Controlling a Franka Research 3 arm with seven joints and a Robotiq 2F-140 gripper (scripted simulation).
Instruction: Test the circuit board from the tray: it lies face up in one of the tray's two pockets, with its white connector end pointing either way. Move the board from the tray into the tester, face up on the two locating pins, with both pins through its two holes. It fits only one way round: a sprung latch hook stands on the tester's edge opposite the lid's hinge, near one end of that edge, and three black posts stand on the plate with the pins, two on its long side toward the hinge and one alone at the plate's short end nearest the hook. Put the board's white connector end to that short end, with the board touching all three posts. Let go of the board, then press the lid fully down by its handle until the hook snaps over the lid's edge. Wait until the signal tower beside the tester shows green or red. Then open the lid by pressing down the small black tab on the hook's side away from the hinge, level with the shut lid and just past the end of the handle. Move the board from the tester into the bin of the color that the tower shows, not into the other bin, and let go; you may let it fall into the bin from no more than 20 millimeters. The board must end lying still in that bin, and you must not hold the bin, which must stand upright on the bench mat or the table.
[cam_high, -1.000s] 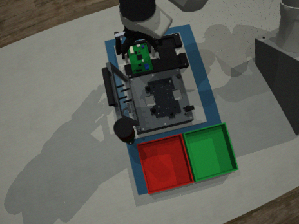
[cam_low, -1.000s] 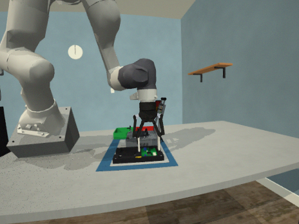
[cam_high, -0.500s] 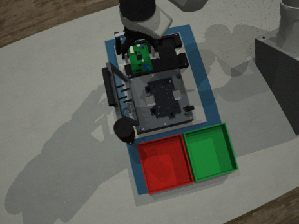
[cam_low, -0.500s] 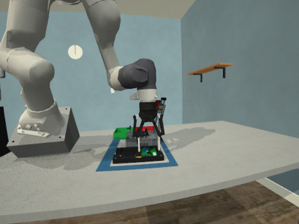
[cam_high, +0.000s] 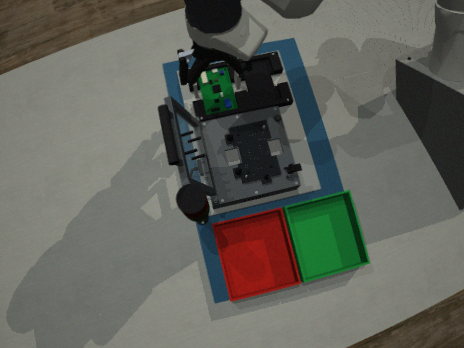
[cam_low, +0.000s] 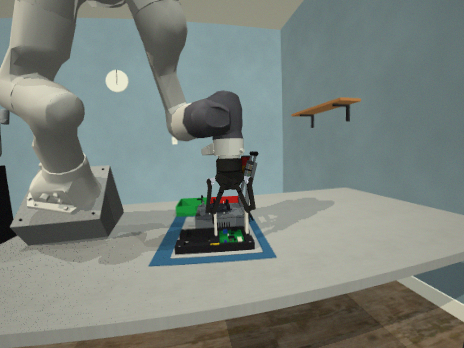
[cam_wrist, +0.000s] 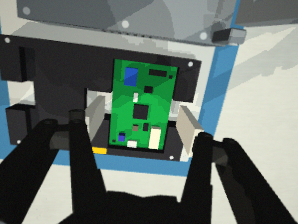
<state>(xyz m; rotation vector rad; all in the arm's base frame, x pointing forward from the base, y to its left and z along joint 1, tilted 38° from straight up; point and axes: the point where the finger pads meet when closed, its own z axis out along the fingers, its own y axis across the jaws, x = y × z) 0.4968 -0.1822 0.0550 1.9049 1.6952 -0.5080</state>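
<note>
One green circuit board (cam_wrist: 142, 109) lies face up in one pocket of the black tray (cam_high: 272, 80), at the upper center of the top view. The gripper (cam_wrist: 144, 125) straddles it, fingers spread and pinching nothing. Two bins, red (cam_high: 258, 254) and green (cam_high: 327, 235), sit at lower right. The top view shows the tester (cam_high: 250, 192) with its lid (cam_high: 190, 142) raised; the wrist view shows the board's white connector (cam_wrist: 155, 137).

Grey table (cam_high: 75, 125) under blue-edged bench mat (cam_high: 325, 165) (arm pedestal (cam_low: 95, 220) alongside)
</note>
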